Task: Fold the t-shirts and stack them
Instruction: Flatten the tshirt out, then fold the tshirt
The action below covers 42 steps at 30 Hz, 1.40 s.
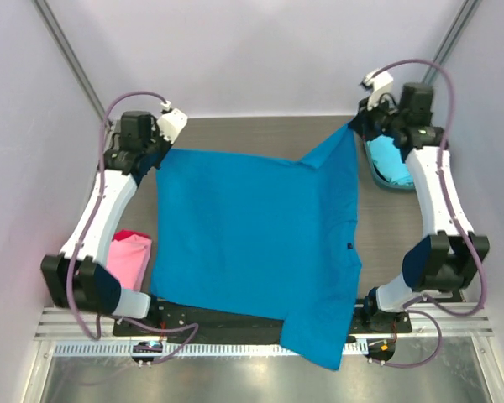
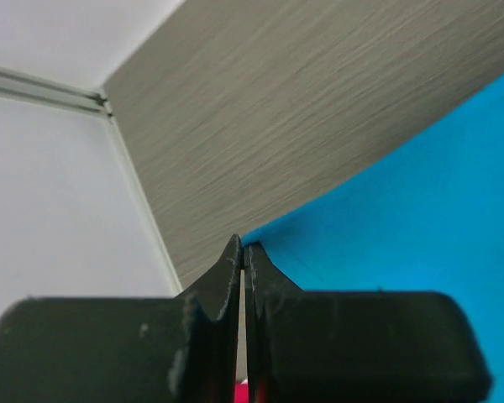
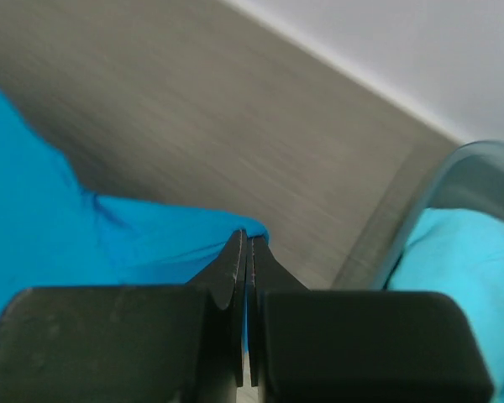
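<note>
From the overhead view, the blue shirt [image 1: 252, 235] is held up in the air, spread out above the middle of the counter [image 1: 252, 134]. Its near end drapes over the counter's front edge at about 6 o'clock.

The left fingers [image 1: 160, 158] sit at 10 o'clock, on the shirt's far left corner. In the left wrist view those fingers [image 2: 238, 260] are pressed together with only a hairline slit between them, and the edge of the blue cloth [image 2: 420, 218] meets their tips.

The right fingers [image 1: 355, 128] are at 1 o'clock, holding the far right corner. That side rises toward them as a creased flap. Through the right wrist camera the fingers [image 3: 238, 248] are pinched shut, with blue cloth [image 3: 59, 201] bunched right at the tips.

A pink shirt [image 1: 130, 256] lies folded at 8 o'clock, just beside the big shirt's left edge and close to the left arm. At 2 o'clock there is a plastic tub [image 1: 378, 178] with a lighter cyan shirt [image 1: 391, 159] inside it. The right wrist view catches the tub's rim [image 3: 479, 159] and the cyan shirt [image 3: 462, 252] just to the right of the fingers.
</note>
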Tool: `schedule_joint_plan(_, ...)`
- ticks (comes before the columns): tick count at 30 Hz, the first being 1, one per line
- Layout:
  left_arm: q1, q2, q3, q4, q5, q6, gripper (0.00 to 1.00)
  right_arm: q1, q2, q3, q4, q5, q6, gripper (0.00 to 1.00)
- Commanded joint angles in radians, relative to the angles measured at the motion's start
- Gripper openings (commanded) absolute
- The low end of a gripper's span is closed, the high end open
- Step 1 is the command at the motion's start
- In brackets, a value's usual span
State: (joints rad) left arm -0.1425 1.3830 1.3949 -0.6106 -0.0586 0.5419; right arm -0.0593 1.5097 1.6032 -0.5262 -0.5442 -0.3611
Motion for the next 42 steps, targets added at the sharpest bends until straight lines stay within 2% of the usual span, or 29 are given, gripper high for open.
schedule_joint_plan(1, 0.001, 0.134, 0.022, 0.167, 0.000, 0.032, 0.00, 0.039, 0.067, -0.058, 0.141, 0.036, -0.094, 0.01)
schedule_joint_plan(6, 0.003, 0.394, 0.185, 0.181, -0.029, 0.061, 0.00, 0.047, 0.315, 0.012, 0.241, 0.141, -0.059, 0.01)
schedule_joint_plan(10, 0.012, 0.588, 0.301, 0.187, -0.035, 0.050, 0.00, 0.052, 0.570, 0.246, 0.244, 0.202, -0.018, 0.01)
schedule_joint_plan(13, 0.021, 0.683, 0.387, 0.201, -0.055, 0.027, 0.00, 0.053, 0.681, 0.418, 0.241, 0.240, 0.022, 0.01)
schedule_joint_plan(17, 0.032, 0.770, 0.495, 0.206, -0.064, -0.010, 0.00, 0.059, 0.846, 0.581, 0.264, 0.283, 0.044, 0.01)
schedule_joint_plan(27, 0.053, 0.889, 0.634, 0.225, -0.093, -0.036, 0.00, 0.121, 1.059, 0.906, 0.345, 0.360, 0.040, 0.01)
schedule_joint_plan(35, 0.055, 0.929, 0.705, 0.235, -0.093, -0.049, 0.00, 0.144, 1.078, 0.906, 0.374, 0.368, 0.039, 0.01)
schedule_joint_plan(42, 0.041, 0.823, 0.609, 0.204, -0.029, -0.048, 0.00, 0.141, 0.930, 0.710, 0.358, 0.365, -0.024, 0.01)
